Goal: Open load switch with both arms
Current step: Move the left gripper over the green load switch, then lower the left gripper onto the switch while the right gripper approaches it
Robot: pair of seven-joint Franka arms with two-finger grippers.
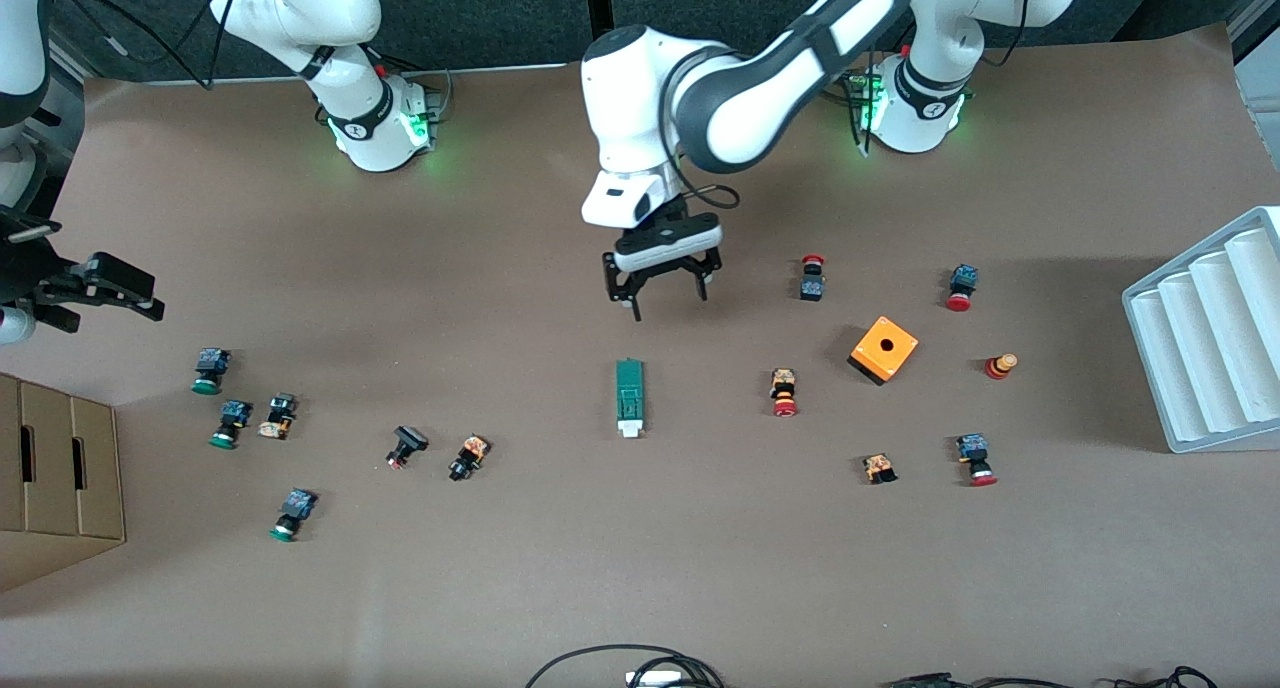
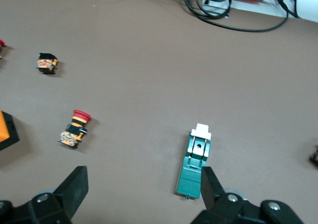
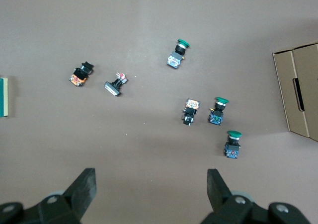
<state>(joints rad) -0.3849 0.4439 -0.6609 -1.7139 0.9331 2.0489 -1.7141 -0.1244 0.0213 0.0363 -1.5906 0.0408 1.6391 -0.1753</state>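
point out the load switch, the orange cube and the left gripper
load switch (image 1: 629, 397): front view, on its green body.
orange cube (image 1: 884, 349): front view, on its top face beside the hole.
left gripper (image 1: 664, 293): front view, midway between its open fingertips, over the table above the switch.

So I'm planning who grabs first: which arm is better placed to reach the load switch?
Left. The left gripper hangs open over the table just short of the load switch, which shows by its fingers in its wrist view. The right gripper waits open at the table's edge, over the green-capped buttons.
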